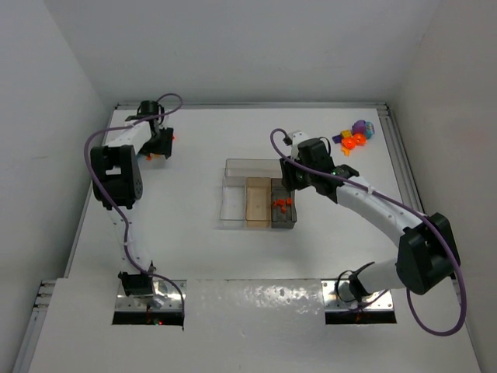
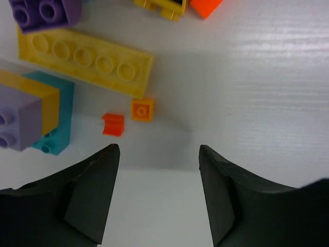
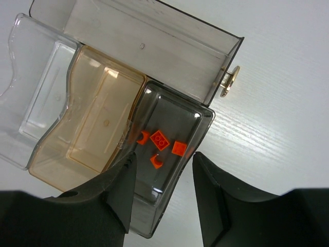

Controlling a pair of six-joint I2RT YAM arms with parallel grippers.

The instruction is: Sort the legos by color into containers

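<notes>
In the left wrist view, legos lie on the white table: a long yellow plate [image 2: 85, 59], a purple brick [image 2: 46, 13], a teal brick [image 2: 56, 128], a small yellow-orange brick [image 2: 142, 109] and a tiny orange-red piece [image 2: 113, 124]. My left gripper [image 2: 159, 154] hovers just short of those two small pieces, open and empty. My right gripper [image 3: 163, 162] is open and empty above the grey compartment [image 3: 203, 116], where several orange-red legos [image 3: 160, 139] lie. The tan compartment [image 3: 97, 128] and clear compartment [image 3: 36, 92] hold nothing.
The tray [image 1: 248, 203] sits mid-table with its wide section [image 3: 154, 46] at the far side. A second pile of purple, yellow and orange legos [image 1: 356, 138] lies at the far right. Walls enclose the table on three sides.
</notes>
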